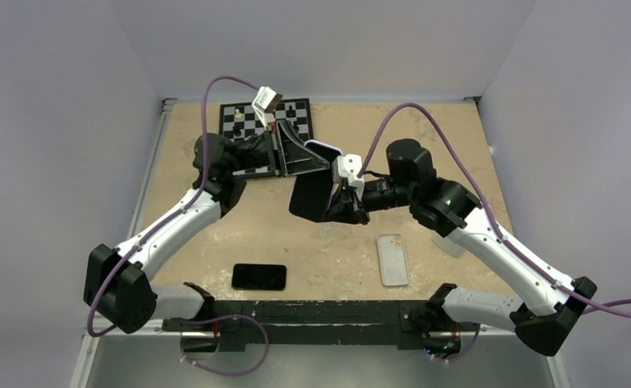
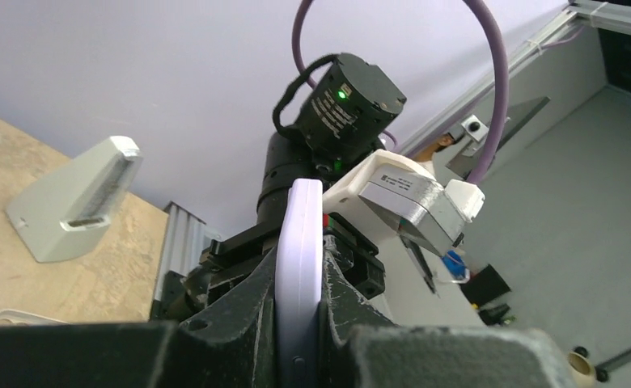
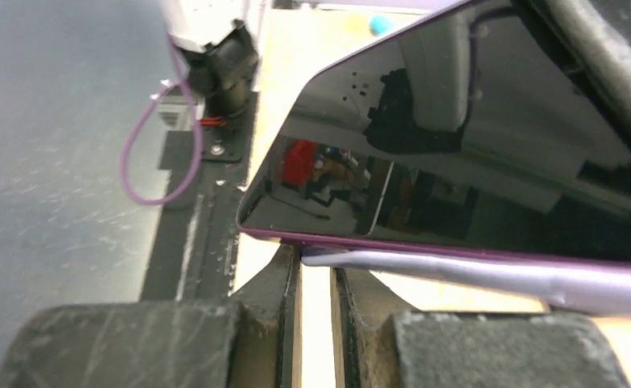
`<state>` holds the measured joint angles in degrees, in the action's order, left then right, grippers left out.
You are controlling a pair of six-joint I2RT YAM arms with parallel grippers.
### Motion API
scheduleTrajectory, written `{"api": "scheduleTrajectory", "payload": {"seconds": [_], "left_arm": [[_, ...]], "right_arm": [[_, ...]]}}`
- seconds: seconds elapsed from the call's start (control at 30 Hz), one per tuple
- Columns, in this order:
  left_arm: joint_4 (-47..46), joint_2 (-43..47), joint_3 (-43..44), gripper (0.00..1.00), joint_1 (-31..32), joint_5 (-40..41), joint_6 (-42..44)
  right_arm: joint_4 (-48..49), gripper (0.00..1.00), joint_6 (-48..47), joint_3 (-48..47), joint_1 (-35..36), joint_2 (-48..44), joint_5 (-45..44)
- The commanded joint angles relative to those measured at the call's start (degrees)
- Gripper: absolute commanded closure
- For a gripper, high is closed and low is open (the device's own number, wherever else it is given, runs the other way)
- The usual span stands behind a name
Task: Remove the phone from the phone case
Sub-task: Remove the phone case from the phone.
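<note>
Phone (image 1: pixel 312 198) in lilac phone case (image 2: pixel 300 234) hangs mid-air over the table (image 1: pixel 336 250), between both grippers. Right gripper (image 3: pixel 316 271) is nearly closed, tips pinching the case's peeled lip under the screen. Farther back, left gripper (image 2: pixel 300 307) is clamped on the case's edge.

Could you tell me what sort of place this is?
Probably a robotics lab cell: plain walls box in a worn tabletop, two arms bolted at its edge, a chessboard at the back.
</note>
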<state>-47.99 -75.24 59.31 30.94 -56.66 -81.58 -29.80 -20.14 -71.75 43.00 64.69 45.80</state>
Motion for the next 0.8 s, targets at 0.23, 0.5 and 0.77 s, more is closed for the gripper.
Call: {"api": "scheduleTrajectory", "payload": {"seconds": [0.23,0.5,0.77], "left_arm": [[25.6,16.3,-4.8,1.0,1.2,25.3,24.9],[11.3,22.1,-14.0,1.0,0.1,42.1,36.5],[-25.0,15.9,-25.2,1.0,-6.2,39.3,22.0]], "right_arm": [[37.8,0.43,23.2,19.2,-1.6,-13.8,-36.2],[49.8,0.18,40.5,31.0,-1.6,-15.8,-26.7],[78.7,0.32,55.6,32.4,-1.0,0.3,-12.5]]}}
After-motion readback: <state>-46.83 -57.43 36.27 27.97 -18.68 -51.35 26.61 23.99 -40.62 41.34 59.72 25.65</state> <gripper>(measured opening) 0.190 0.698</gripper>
